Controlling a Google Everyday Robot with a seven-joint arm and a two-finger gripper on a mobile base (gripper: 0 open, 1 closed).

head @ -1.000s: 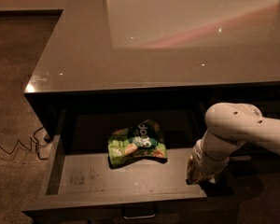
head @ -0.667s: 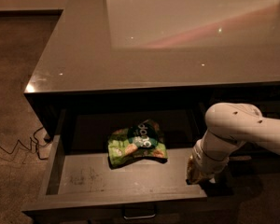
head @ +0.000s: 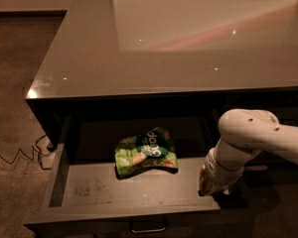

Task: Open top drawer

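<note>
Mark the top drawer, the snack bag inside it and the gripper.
top drawer (head: 97, 188): camera view, bare grey floor.
snack bag (head: 145, 153): camera view, its middle.
gripper (head: 208, 183): camera view, its tip at the drawer's right end.
</note>
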